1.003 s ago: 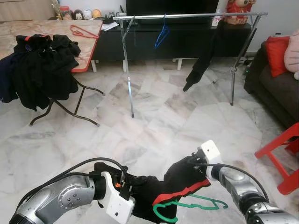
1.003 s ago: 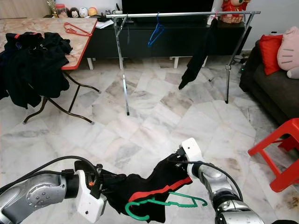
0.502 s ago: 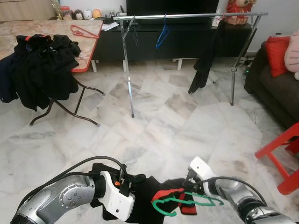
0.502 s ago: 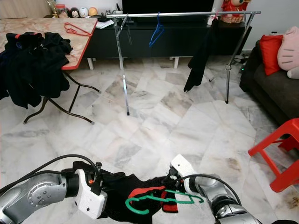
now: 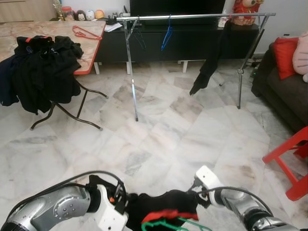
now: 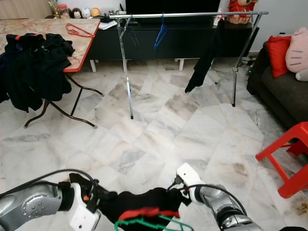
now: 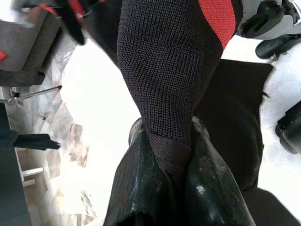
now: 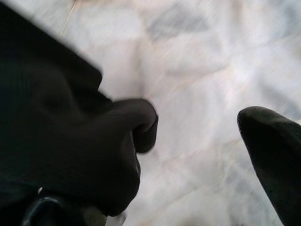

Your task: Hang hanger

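A black garment with a red stripe (image 5: pixel 161 208) stretches between my two grippers low in front of me. A green hanger (image 5: pixel 166 224) hangs under it at the bottom edge of the eye views. My left gripper (image 7: pixel 167 137) is shut on a bunched fold of the knit fabric (image 7: pixel 164 70). My right gripper (image 8: pixel 202 136) stands open; black cloth drapes over one finger and the other finger (image 8: pixel 270 150) is bare over the floor. The silver clothes rail (image 5: pixel 192 17) stands far ahead, carrying a blue hanger (image 5: pixel 167 36) and a hung black garment (image 5: pixel 211 60).
At the left, a folding table (image 5: pixel 72 36) holds a heap of dark clothes (image 5: pixel 43 67) and a red hanger (image 5: pixel 86 32). A dark sofa (image 5: pixel 284 91) and a red stool (image 5: pixel 293 159) are at the right. Marble floor lies between me and the rail.
Both grippers have sunk with the garment and hanger toward the bottom of the view. The right gripper has come down from its raised position. The black garment on the rail sways.
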Tool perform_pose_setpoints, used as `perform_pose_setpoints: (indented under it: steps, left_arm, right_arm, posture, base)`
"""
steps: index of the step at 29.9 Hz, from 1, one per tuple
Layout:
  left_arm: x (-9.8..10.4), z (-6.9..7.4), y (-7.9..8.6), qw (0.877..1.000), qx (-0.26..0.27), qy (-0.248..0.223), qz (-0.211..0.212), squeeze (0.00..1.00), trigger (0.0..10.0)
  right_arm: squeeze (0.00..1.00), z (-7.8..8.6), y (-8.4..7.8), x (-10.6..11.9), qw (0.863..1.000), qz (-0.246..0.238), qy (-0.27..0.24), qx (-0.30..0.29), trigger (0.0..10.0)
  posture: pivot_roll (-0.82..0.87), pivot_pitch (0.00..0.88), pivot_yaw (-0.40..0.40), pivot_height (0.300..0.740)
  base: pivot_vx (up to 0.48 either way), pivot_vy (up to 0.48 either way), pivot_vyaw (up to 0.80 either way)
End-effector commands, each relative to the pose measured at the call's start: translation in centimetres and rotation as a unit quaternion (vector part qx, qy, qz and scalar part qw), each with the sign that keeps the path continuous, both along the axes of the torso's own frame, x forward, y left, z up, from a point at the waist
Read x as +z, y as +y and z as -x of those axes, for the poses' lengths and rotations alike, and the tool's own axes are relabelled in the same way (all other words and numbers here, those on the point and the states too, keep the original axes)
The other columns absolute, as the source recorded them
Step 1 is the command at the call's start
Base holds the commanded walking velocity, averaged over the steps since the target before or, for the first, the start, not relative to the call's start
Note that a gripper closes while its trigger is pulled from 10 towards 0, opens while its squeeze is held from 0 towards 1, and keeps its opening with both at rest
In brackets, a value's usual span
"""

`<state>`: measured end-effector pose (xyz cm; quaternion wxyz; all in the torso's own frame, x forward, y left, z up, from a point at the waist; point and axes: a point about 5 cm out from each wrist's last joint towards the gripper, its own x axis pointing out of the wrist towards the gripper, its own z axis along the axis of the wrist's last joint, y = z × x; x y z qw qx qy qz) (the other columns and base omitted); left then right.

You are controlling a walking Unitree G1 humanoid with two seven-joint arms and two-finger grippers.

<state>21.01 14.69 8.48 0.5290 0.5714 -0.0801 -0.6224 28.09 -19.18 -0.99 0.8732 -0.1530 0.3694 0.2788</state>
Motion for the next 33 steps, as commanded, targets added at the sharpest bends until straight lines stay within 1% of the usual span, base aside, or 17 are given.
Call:
perform_pose_setpoints:
  steps: [1,3,5,9,10,11,14,15,16,18,19,20,21,22,27,29,33]
  left_arm:
    - [0.1,0.0,0.2,1.0,-0.008,-0.004,-0.008,0.0,10.0]
    - [0.1,0.0,0.3,1.0,-0.008,-0.004,-0.011,0.0,10.0]
    - [-0.1,-0.3,0.6,1.0,0.004,-0.005,-0.016,0.0,10.0]
    - [-0.3,-0.5,1.0,1.0,0.013,-0.006,-0.019,0.0,10.0]
    - [-0.4,-0.5,1.1,1.0,0.015,-0.006,-0.02,0.0,10.0]
    - [-0.4,-0.5,1.1,1.0,0.018,-0.005,-0.018,0.0,10.0]
    - [-0.4,-0.6,1.2,1.0,0.019,-0.005,-0.017,0.0,10.0]
    - [-0.4,-0.5,1.1,1.0,0.019,-0.004,-0.016,0.0,10.0]
    - [-0.5,-0.5,1.1,1.0,0.019,-0.002,-0.014,0.0,10.0]
    - [-0.5,-0.6,1.2,1.0,0.02,-0.001,-0.014,0.0,10.0]
    - [-0.5,-0.6,1.2,1.0,0.021,0.0,-0.013,0.0,10.0]
    - [-0.5,-0.6,1.2,1.0,0.022,0.0,-0.013,0.0,10.0]
    - [-0.5,-0.6,1.2,1.0,0.022,0.0,-0.013,0.0,10.0]
    - [-0.5,-0.6,1.2,1.0,0.023,0.001,-0.011,0.0,10.0]
    - [-0.6,-0.5,1.2,1.0,0.025,0.004,-0.008,0.0,10.0]
    - [-0.7,-0.3,1.2,1.0,0.028,0.009,-0.007,0.0,10.0]
    - [-1.1,-0.3,1.6,0.999,0.045,0.019,-0.005,0.0,10.0]
  right_arm:
    - [1.0,-1.1,-0.1,1.0,0.999,-0.003,-0.041,-0.022,10.0]
    - [1.0,-1.5,-0.1,1.4,0.998,-0.008,-0.055,-0.03,10.0]
    - [1.0,-1.9,0.5,1.8,0.997,-0.039,-0.053,-0.027,10.0]
    - [1.0,-1.6,0.6,1.5,0.999,-0.026,-0.038,-0.011,10.0]
    - [1.0,-1.3,0.6,1.2,0.999,-0.019,-0.028,-0.005,10.0]
    - [1.0,-0.6,0.4,0.5,1.0,0.014,-0.002,0.028,10.0]
    - [1.0,-0.1,0.2,0.1,0.997,0.041,0.014,0.056,10.0]
    - [1.0,0.6,0.1,-0.5,0.994,0.061,0.035,0.083,10.0]
    - [0.95,1.6,-0.1,-1.2,0.987,0.085,0.067,0.121,10.0]
    - [0.95,2.4,-0.3,-1.7,0.979,0.099,0.095,0.151,10.0]
    - [0.0,2.8,-0.4,-1.9,0.973,0.113,0.106,0.174,10.0]
    - [0.0,3.0,-0.5,-2.1,0.968,0.122,0.112,0.189,10.0]
    - [0.0,3.0,-0.5,-2.1,0.968,0.122,0.112,0.189,10.0]
    - [0.0,3.3,-0.6,-2.3,0.964,0.128,0.123,0.198,10.0]
    - [0.0,3.1,-0.7,-2.1,0.968,0.116,0.121,0.185,10.0]
    - [0.0,2.5,-0.8,-1.5,0.977,0.087,0.109,0.16,10.0]
    - [0.0,0.9,-1.6,-0.3,0.992,0.073,0.05,0.086,10.0]
  posture:
    - [0.02,0.0,-0.038,0.716]
    - [0.02,0.0,-0.038,0.716]
    - [0.03,0.0,-0.037,0.716]
    - [0.03,0.0,-0.038,0.716]
    - [0.03,0.0,-0.037,0.716]
    - [0.02,0.0,-0.037,0.716]
    - [0.02,0.0,-0.037,0.716]
    - [0.02,0.0,-0.036,0.716]
    - [0.03,0.0,-0.036,0.716]
    - [0.03,0.0,-0.036,0.716]
    - [0.03,0.0,-0.035,0.716]
    - [0.03,0.0,-0.035,0.716]
    - [0.03,0.0,-0.035,0.716]
    - [0.03,0.0,-0.035,0.716]
    - [0.03,0.0,-0.036,0.716]
    - [0.03,0.0,-0.036,0.716]
    - [0.03,0.0,-0.035,0.716]
  base:
    - [0.0,0.0,0.0]
    - [0.0,0.0,0.0]
    - [0.0,0.0,0.0]
    - [0.0,0.0,0.0]
    - [0.0,0.0,0.0]
    - [0.0,0.0,0.0]
    - [0.0,0.0,0.0]
    - [0.0,0.0,0.0]
    - [0.0,0.0,0.0]
    - [0.0,0.0,0.0]
    - [0.0,0.0,0.0]
    - [0.0,0.0,0.0]
    - [0.0,0.0,0.0]
    - [0.0,0.0,0.0]
    - [0.0,0.0,0.0]
    - [0.0,0.0,0.0]
    - [0.0,0.0,0.0]
